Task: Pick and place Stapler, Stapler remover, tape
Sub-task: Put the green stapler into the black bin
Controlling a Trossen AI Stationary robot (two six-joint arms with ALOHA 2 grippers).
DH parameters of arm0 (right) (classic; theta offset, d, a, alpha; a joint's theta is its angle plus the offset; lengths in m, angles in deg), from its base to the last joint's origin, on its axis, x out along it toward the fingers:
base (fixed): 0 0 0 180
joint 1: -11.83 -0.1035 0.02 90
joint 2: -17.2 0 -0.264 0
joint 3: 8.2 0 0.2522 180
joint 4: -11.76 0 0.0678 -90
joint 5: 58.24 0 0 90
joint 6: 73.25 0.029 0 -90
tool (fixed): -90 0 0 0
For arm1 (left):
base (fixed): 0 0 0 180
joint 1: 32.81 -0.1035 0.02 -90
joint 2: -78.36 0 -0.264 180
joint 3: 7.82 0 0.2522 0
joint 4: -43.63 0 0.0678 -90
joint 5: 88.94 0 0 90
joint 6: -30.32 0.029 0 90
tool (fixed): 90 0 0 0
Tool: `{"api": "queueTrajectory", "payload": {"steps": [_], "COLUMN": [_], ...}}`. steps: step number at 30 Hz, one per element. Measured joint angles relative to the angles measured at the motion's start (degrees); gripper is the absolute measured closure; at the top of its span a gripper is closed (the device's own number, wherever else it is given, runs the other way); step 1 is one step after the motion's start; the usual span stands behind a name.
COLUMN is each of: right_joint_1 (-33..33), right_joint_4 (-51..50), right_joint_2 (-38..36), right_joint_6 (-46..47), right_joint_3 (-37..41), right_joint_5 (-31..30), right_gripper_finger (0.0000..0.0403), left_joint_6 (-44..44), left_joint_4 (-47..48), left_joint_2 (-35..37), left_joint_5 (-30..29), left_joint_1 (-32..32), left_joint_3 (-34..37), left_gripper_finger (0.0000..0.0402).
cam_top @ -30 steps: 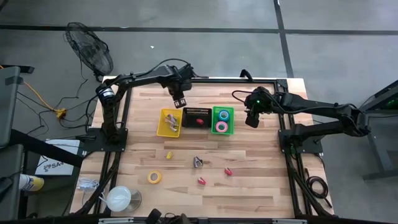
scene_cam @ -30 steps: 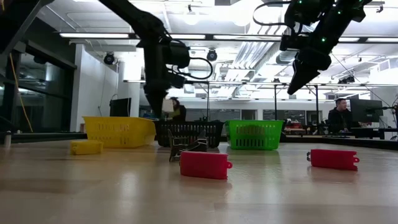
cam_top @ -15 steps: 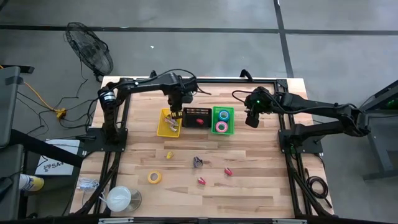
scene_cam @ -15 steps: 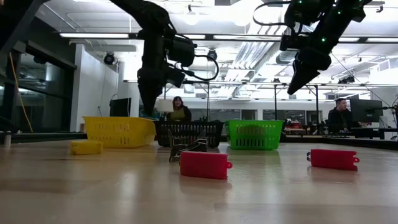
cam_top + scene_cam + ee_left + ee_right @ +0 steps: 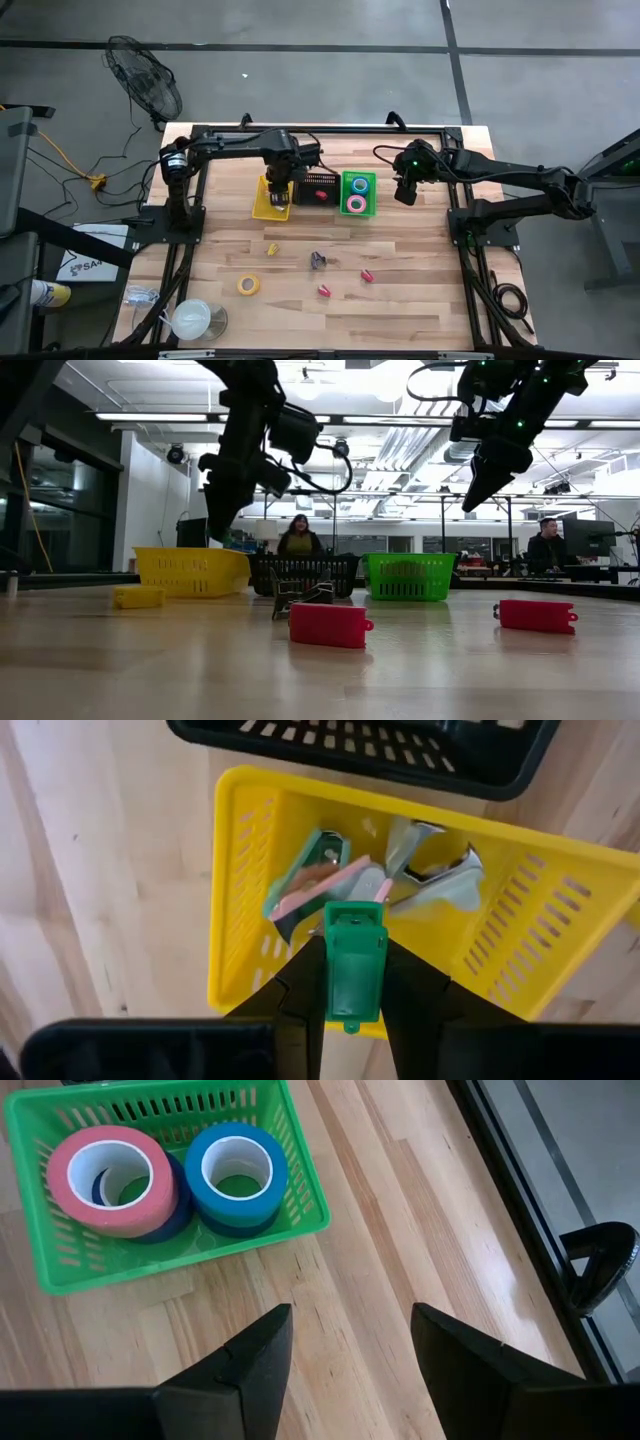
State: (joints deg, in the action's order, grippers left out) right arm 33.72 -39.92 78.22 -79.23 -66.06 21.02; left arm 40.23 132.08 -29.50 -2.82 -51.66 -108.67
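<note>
My left gripper (image 5: pixel 355 982) hangs above the yellow bin (image 5: pixel 258 203), shut on a small green stapler (image 5: pixel 355 955). Stapler removers (image 5: pixel 320 880) lie in that bin. A red stapler lies in the black bin (image 5: pixel 316 180), and pink and blue tape (image 5: pixel 235 1175) fills the green bin (image 5: pixel 358 178). On the table lie a yellow stapler (image 5: pixel 271 248), a dark stapler remover (image 5: pixel 318 261), two red staplers (image 5: pixel 367 275) and a yellow tape (image 5: pixel 248 285). My right gripper (image 5: pixel 350 1330) stands open in the air to the right of the green bin. My left gripper pinches the green stapler by its two long sides (image 5: pixel 352 985) between its two fingers. The fingers point down from above and lie along the stapler. It is lifted clear above the yellow bin, one end (image 5: pixel 355 915) sticking out past the fingertips.
The three bins stand side by side in a row at the table's far middle. A large white roll (image 5: pixel 192 318) sits at the near left corner. People sit in the room beyond the table (image 5: pixel 298 538). Bare wood lies on the near side of the bins.
My left gripper has swung from above the far side of the bins toward the table's near and left edges, ending over the yellow bin. Its wrist has tipped until the fingers point straight down. It has stayed shut.
</note>
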Motion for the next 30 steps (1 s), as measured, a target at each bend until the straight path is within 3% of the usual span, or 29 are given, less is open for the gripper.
{"api": "queueTrajectory", "payload": {"steps": [10, 18, 30], "right_joint_1": [0.01, 0.00, -0.01], "right_joint_4": [0.01, -0.02, -0.35], "right_joint_2": [0.00, 0.00, 0.00], "right_joint_6": [0.00, 0.00, 0.00], "right_joint_3": [0.00, 0.00, 0.00], "right_joint_5": [0.00, 0.00, 0.00], "right_gripper_finger": [0.0206, 0.0206, 0.0206], "left_joint_6": [-0.61, 8.45, 18.64], "left_joint_4": [-3.19, -16.72, -22.73], "left_joint_2": [0.02, 0.02, 0.02], "left_joint_5": [-0.09, 5.14, 9.22], "left_joint_1": [0.90, 0.87, 0.88], "left_joint_3": [0.00, 0.00, 1.05], "left_gripper_finger": [0.0327, 0.0326, 0.0326]}}
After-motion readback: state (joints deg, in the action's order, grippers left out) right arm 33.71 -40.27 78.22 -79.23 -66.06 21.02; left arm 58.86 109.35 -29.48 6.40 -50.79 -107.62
